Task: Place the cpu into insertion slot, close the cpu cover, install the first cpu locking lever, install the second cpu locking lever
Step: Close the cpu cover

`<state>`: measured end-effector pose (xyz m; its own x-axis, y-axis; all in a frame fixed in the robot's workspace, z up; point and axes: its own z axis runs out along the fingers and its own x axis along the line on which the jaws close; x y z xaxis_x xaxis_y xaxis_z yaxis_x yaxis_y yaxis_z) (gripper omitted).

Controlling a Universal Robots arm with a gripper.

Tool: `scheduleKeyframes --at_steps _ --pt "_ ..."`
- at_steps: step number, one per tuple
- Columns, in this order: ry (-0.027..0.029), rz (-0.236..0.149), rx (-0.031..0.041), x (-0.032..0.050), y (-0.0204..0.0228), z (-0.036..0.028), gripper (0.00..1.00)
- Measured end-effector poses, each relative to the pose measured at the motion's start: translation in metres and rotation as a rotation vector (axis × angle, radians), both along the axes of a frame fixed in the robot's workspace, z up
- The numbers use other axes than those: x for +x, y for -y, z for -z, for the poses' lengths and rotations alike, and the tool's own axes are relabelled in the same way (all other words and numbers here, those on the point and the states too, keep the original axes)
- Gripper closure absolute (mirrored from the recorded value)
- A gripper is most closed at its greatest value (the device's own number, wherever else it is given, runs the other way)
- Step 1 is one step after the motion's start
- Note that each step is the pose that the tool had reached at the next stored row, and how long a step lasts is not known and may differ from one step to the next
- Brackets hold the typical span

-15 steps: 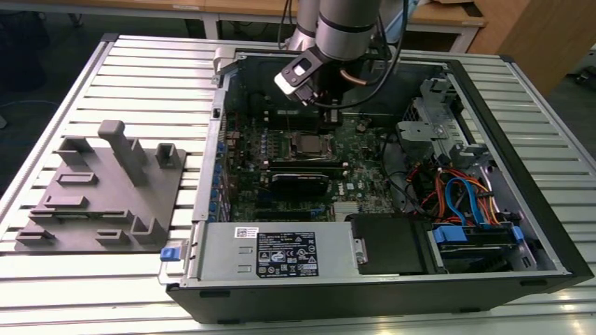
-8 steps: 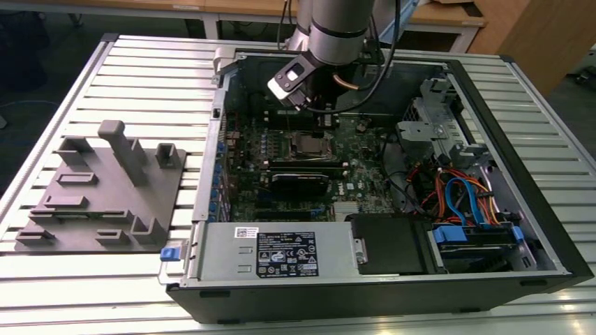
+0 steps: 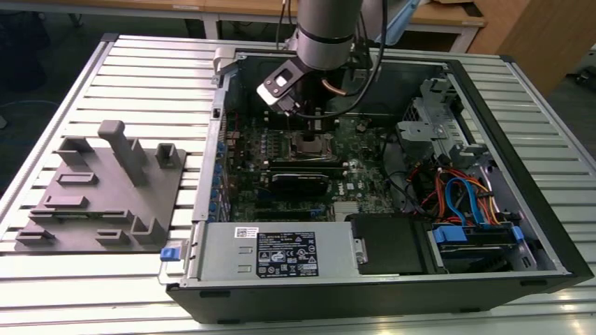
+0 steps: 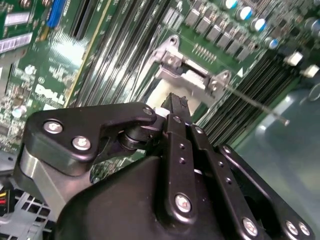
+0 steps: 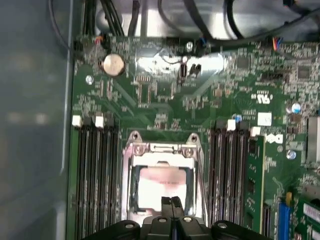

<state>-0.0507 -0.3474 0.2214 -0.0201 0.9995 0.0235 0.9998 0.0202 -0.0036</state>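
The cpu (image 5: 159,186) lies flat in the insertion slot (image 5: 128,192), its pale metal top showing through the square opening of the cpu cover (image 5: 162,148). The silver cover lies down over the socket. My gripper (image 5: 172,202) hangs just above the cpu's near edge, its black fingers pressed together and shut with nothing between them. In the second wrist view the gripper (image 4: 175,101) points at the cover (image 4: 186,80), and a thin metal locking lever (image 4: 255,105) sticks out free from the socket corner. In the exterior view the gripper (image 3: 315,125) is over the socket (image 3: 310,145).
Long black memory slots (image 5: 95,175) flank the socket on both sides. The open computer case (image 3: 549,230) has a power supply (image 3: 279,252) at the front and a drive cage with cables (image 3: 465,199) on the exterior view's right. A grey fixture plate (image 3: 98,192) lies on the exterior view's left.
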Motion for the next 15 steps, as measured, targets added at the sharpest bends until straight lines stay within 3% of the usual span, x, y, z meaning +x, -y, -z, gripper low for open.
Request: scheduleKeyframes --at_steps 5,15 --pt "0.0001 0.0 0.0009 -0.0072 -0.0001 0.004 0.9" --pt "0.0001 0.0 0.0078 -0.0122 -0.0002 0.0116 0.9"
